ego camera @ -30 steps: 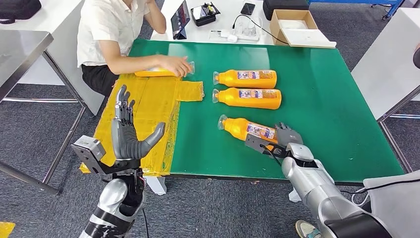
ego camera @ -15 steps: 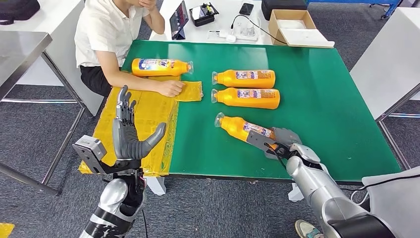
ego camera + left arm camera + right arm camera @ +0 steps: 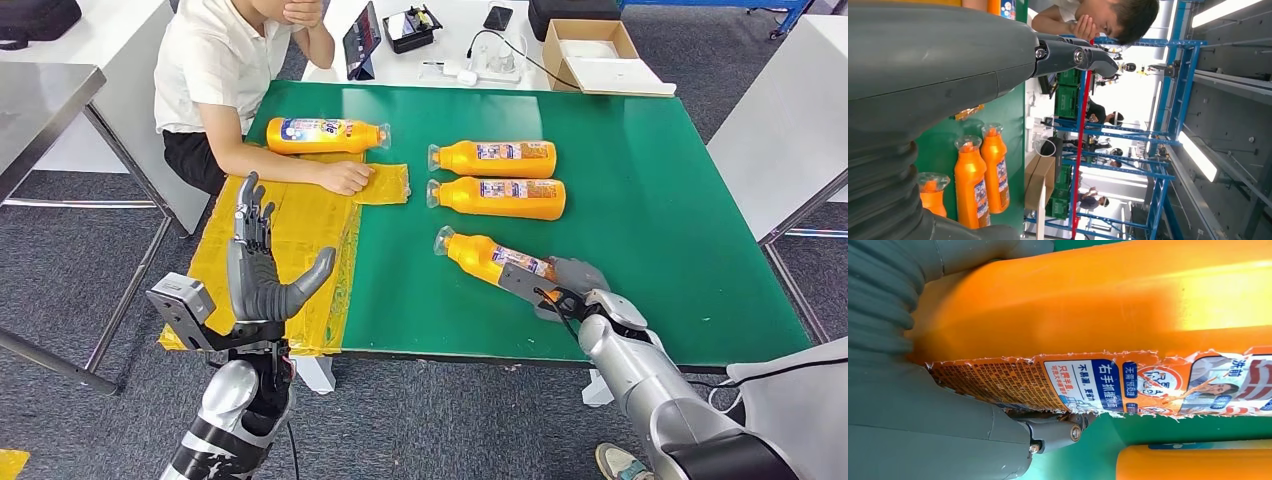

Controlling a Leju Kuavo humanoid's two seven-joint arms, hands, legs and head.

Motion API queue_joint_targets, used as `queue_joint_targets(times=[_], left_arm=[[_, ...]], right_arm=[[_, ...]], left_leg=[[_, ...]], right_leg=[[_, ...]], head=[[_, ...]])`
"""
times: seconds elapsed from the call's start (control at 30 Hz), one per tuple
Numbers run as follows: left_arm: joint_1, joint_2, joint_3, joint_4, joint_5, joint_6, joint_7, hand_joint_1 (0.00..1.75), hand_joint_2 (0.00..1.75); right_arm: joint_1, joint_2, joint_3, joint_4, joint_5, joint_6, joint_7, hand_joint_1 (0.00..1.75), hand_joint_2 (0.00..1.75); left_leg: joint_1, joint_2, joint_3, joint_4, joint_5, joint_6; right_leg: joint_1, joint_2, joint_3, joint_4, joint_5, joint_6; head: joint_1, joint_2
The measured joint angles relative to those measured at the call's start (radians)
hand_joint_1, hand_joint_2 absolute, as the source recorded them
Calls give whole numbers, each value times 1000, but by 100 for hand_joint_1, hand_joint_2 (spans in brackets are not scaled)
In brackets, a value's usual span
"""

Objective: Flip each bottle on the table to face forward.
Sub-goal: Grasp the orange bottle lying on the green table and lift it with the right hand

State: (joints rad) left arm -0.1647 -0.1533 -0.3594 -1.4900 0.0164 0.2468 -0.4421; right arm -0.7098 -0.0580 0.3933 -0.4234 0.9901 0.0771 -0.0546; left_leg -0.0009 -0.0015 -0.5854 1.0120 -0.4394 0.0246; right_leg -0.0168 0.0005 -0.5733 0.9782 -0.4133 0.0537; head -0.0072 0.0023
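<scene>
Four orange bottles (image 3: 500,158) lie on green table (image 3: 650,200), grey carpet (image 3: 60,300) below.

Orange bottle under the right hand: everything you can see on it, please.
The orange plastic bottle with a clear cap lies on its side on the green table, nearest the robot, skewed, cap pointing away to the left. It is the third below two parallel bottles. The right hand grips its base end. The right wrist view shows a glossy body and a torn-edged printed label with blue and white panels.
</scene>
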Motion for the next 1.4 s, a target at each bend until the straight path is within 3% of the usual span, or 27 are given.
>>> queue_joint_targets(times=[1.4], left_arm=[[0, 0, 0, 0, 0, 0, 0, 0, 175]], right_arm=[[1, 0, 0, 0, -1, 0, 0, 175, 175]], left_leg=[[0, 0, 0, 0, 0, 0]], right_leg=[[0, 0, 0, 0, 0, 0]], head=[[0, 0]])
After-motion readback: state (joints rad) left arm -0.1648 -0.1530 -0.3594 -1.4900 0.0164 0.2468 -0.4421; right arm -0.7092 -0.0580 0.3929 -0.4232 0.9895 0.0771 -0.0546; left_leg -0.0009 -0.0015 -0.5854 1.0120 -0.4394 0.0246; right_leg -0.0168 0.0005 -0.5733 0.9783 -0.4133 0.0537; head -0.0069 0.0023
